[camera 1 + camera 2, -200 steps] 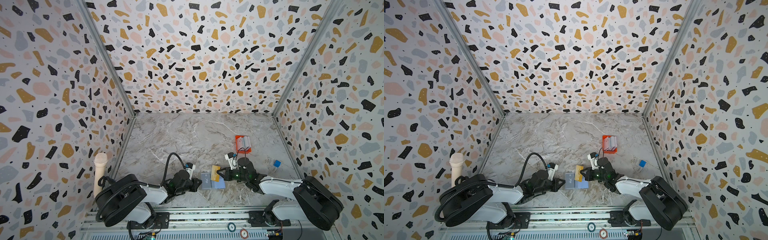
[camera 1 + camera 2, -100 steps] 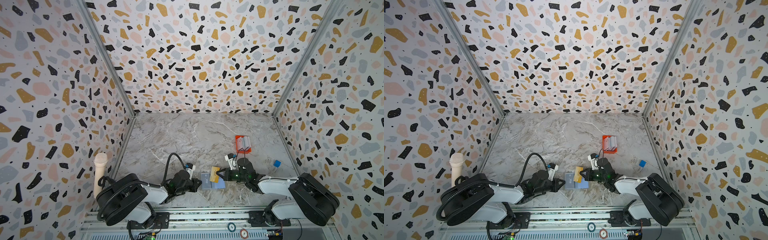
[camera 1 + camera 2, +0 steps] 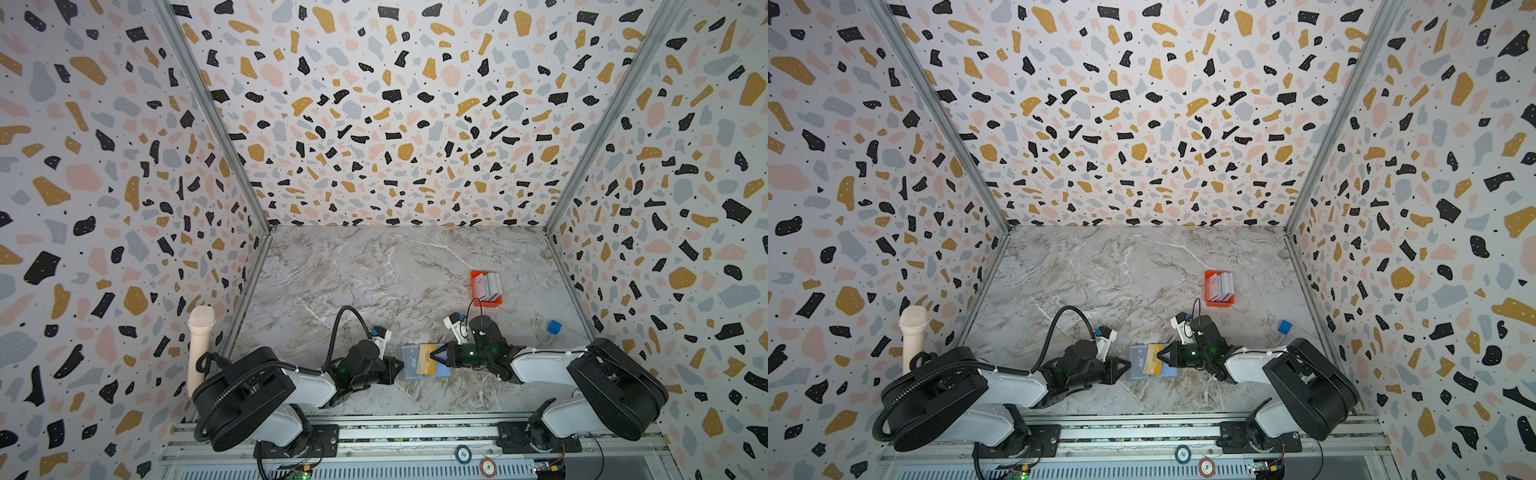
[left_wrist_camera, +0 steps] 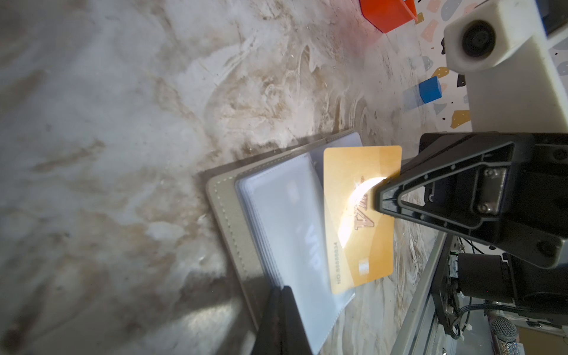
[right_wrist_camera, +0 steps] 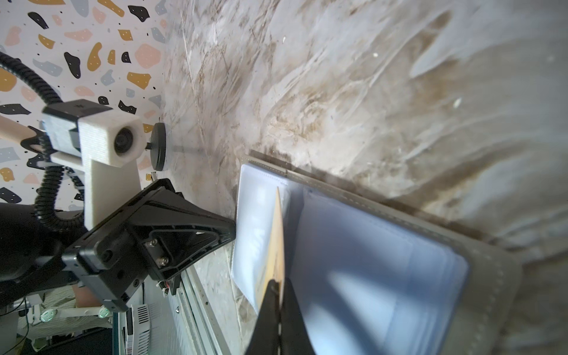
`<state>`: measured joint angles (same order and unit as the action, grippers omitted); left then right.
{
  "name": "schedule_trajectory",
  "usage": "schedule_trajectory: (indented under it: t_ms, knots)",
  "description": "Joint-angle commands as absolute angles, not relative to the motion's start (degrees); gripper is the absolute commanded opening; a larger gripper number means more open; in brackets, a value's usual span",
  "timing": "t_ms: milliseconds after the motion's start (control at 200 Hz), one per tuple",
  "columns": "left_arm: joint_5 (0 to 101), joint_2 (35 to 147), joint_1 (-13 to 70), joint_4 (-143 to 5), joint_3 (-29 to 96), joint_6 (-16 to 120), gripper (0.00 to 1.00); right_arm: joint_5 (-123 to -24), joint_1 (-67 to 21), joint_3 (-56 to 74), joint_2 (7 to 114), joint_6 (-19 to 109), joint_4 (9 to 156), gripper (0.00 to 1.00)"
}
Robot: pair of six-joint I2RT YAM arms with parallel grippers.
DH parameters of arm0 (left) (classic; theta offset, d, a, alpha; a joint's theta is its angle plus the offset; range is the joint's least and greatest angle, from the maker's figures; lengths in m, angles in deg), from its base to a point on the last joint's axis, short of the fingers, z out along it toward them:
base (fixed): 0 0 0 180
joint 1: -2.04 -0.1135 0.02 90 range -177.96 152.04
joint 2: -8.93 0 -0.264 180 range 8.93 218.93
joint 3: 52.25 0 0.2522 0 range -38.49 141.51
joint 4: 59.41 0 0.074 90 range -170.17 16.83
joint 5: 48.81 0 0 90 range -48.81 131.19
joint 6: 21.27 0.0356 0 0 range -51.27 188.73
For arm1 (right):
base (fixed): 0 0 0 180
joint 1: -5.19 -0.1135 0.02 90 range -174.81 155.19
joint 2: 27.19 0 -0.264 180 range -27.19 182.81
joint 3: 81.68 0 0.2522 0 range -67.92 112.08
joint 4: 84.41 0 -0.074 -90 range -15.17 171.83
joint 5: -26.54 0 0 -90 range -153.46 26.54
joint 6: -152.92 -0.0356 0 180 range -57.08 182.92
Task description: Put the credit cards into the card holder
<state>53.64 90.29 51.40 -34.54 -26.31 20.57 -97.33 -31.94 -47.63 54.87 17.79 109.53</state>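
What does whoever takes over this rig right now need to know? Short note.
Left hand: shut on the open card holder at its edge, apparently pinching a clear pocket leaf.
Right hand: shut on the gold card over the holder, no end yet under a leaf, not seated.
Done: a "Vip" card shows through a pocket.
Left: seat the gold card, then load the cards standing in the orange tray.

You're looking at a lab test cell: 3 terrazzo-print walls [image 3: 395, 124] box in a marble-look tabletop [image 3: 374, 270], with 2 robot arms [image 3: 299, 386] mounted on an aluminium rail [image 3: 395, 434] in front
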Motion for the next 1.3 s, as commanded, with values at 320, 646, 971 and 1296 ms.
schedule_trajectory:
  t_ms: [320, 646, 971, 1296]
  knots:
    - [54.73, 91.44, 51.70, -33.52, -25.57, 21.33, 0.00, -98.13, -31.33, -43.52, 56.87, 21.27, 99.14, 0.00]
    - [54.77, 91.42, 51.81, -33.62, -25.27, 21.44, 0.00, -99.36, -30.80, -43.68, 57.32, 20.20, 98.35, 0.00]
    - [54.88, 91.71, 51.72, -33.80, -24.89, 21.44, 0.00, -101.90, -30.72, -41.55, 60.51, 21.68, 96.45, 0.00]
    - [54.64, 92.48, 51.78, -34.07, -24.52, 21.37, 0.00, -102.01, -30.77, -39.98, 62.30, 23.10, 95.14, 0.00]
